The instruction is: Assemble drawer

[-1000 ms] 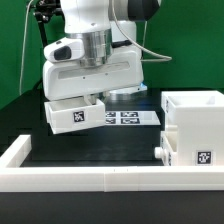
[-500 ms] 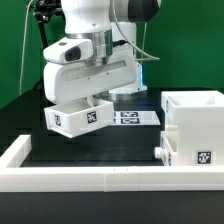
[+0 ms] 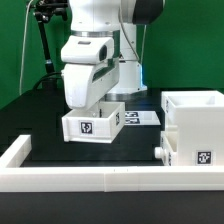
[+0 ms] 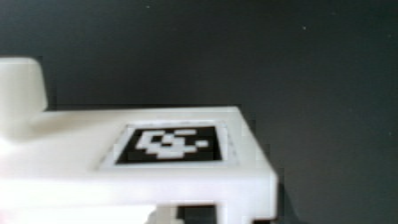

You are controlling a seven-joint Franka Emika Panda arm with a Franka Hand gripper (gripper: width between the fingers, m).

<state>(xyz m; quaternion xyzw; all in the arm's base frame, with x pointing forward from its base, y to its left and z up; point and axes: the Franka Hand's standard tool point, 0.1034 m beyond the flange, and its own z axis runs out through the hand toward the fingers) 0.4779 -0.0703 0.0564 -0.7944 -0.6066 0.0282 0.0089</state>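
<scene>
My gripper [image 3: 96, 100] is shut on a small white drawer tray [image 3: 92, 125] and holds it just above the black table, left of centre in the exterior view. A tag on the tray's side faces the camera. In the wrist view the tray [image 4: 143, 165] fills the lower part, showing a tag and a knob [image 4: 18, 88]. The gripper's fingertips are mostly hidden by the tray. The tall white drawer shell [image 3: 195, 125] stands at the exterior view's right, with a knob [image 3: 160, 150] on its front and a tag low on its side.
A low white wall [image 3: 90, 172] edges the table's front and left side. The marker board [image 3: 143, 118] lies flat behind the held tray. The arm's base [image 3: 132, 75] stands behind it. A dark tripod [image 3: 45, 40] is at the back left.
My gripper has turned the tray, so a side tag now faces the camera squarely. The shell has not moved.
</scene>
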